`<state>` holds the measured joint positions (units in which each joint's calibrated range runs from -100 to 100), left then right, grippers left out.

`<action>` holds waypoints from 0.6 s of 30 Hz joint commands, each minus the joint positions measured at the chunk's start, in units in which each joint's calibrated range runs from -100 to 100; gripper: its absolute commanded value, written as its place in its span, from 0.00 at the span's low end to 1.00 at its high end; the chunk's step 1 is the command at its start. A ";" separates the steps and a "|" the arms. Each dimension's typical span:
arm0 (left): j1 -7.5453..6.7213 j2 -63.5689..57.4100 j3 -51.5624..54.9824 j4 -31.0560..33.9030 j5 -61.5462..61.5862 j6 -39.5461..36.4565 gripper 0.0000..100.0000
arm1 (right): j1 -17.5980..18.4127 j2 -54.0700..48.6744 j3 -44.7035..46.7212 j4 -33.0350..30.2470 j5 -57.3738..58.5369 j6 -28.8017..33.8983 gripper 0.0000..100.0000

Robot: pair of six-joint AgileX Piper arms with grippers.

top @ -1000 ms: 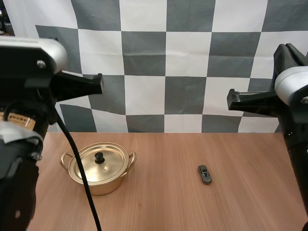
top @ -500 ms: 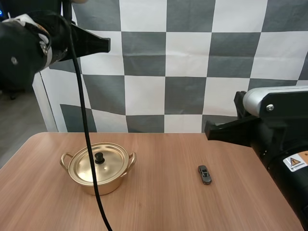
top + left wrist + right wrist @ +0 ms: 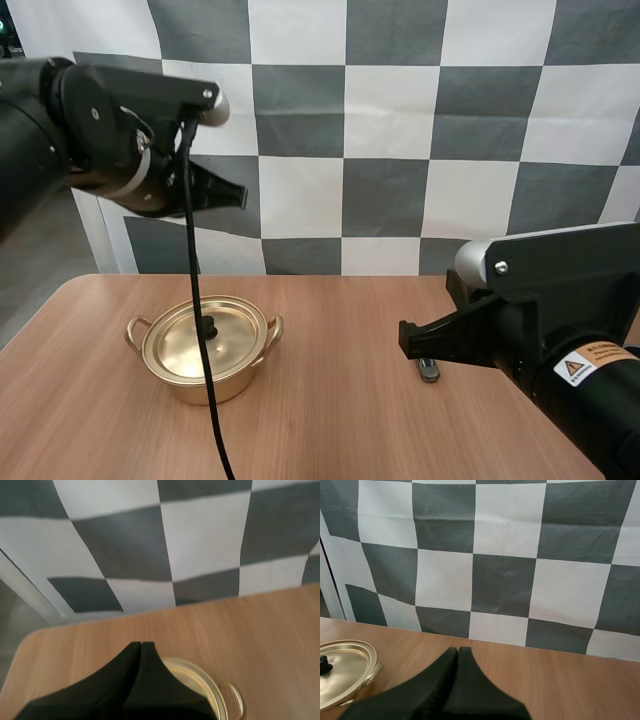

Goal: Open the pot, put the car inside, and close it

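The car (image 3: 429, 370) lies on the bare desk (image 3: 330, 430) right of centre in the high view, well apart from the pot (image 3: 205, 355). Only its near end shows under the right gripper (image 3: 405, 338), so I cannot tell which end is the front; the bit that shows suggests its long axis runs roughly up and down the frame, away from the arms' bases. It sits free on open wood, which I judge leaves room for fingers to come down on either flank. The pot stands upright at lower left of the high view, its two handles (image 3: 275, 326) out to frame left and right, so its wide axis runs across the desk. The lid (image 3: 200, 340) is seated flat with its black knob (image 3: 208, 326) up, so the opening step is not yet done. The left gripper (image 3: 238, 195) hangs high at upper left above the pot, clenched on nothing, its fingers a single dark wedge over the pot's rim (image 3: 215, 690) in the left wrist view. The right gripper (image 3: 458, 652) is likewise closed and empty, well above the desk on the car's side, with the lidded pot (image 3: 342, 672) off to its side. Each arm seems posted by its own object: left for the lid, right for the car
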<state>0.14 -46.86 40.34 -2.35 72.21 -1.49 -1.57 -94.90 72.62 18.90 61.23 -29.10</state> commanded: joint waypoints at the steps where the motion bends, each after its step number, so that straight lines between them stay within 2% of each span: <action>1: -0.04 -0.04 2.66 0.04 27.79 0.08 0.00 | 0.03 0.01 0.04 0.11 0.05 -0.03 0.00; 9: -0.04 -1.39 1.20 8.80 27.79 0.07 0.00 | 0.02 -0.10 0.04 0.11 0.05 -0.03 0.00; 18: -0.04 -1.48 1.20 9.08 27.79 -0.47 0.00 | 0.02 -0.10 0.04 0.11 0.05 -0.03 0.00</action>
<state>0.14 -48.44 41.61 6.68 99.99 -2.63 -1.57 -94.90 72.62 19.00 61.23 -29.10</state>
